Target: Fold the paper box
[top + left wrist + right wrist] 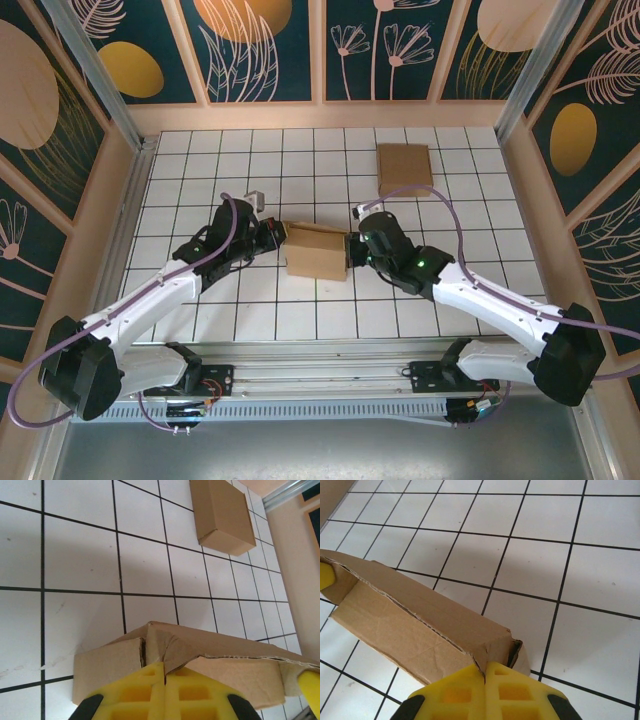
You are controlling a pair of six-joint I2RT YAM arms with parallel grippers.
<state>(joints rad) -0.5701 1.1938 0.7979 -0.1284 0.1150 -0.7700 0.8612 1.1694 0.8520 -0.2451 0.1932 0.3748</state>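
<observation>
The paper box (316, 250), brown cardboard and partly folded, is held up above the white gridded table near its middle. My left gripper (278, 236) is at the box's left end and my right gripper (352, 248) at its right end. In the left wrist view the yellow fingers (150, 690) are pressed together with a creased flap edge of the box (225, 655) pinched in their seam. In the right wrist view the fingers (505, 690) are likewise shut, with a torn corner edge of the box (430, 620) caught between them. The end flap beside that corner stands slightly ajar.
A second, finished cardboard box (404, 168) lies flat at the back right, also in the left wrist view (220, 515). Patterned walls and metal rails (128, 120) enclose the table on three sides.
</observation>
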